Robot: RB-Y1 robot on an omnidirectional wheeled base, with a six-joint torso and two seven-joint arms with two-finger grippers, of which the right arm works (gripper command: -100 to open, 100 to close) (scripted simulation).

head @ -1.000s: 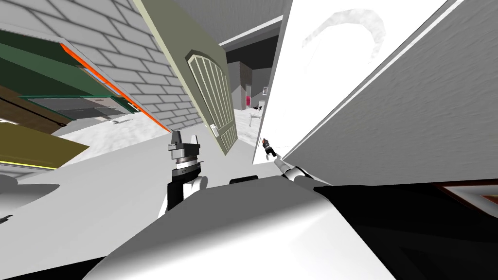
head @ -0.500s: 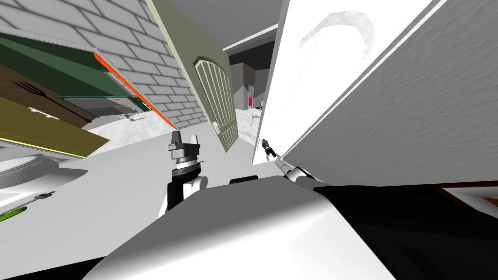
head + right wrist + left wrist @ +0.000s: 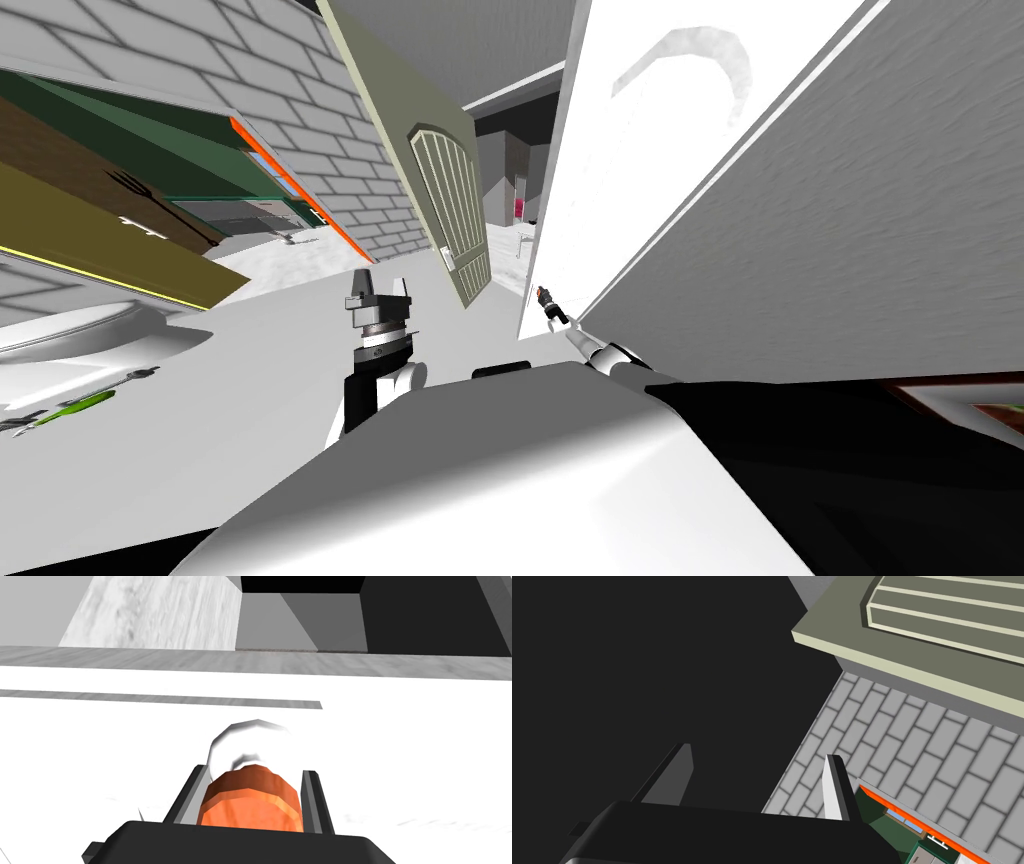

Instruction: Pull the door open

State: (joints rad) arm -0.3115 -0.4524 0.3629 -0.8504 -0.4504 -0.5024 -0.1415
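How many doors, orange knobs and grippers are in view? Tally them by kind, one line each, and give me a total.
Doors: 2 (plain white door, olive-green panelled door)
Orange knobs: 1 (round orange knob, clamped between the fingers of the right gripper)
Grippers: 2 (right gripper shut on the knob, left gripper open and empty)
Total: 5

Hidden: near end of orange knob (image 3: pixel 250 801), behind body of right gripper (image 3: pixel 255 773); sides covered by its fingers (image 3: pixel 314 801). Cut off: edges of white door (image 3: pixel 400 741) beyond fingertips. Too small to read: same gripper in head view.
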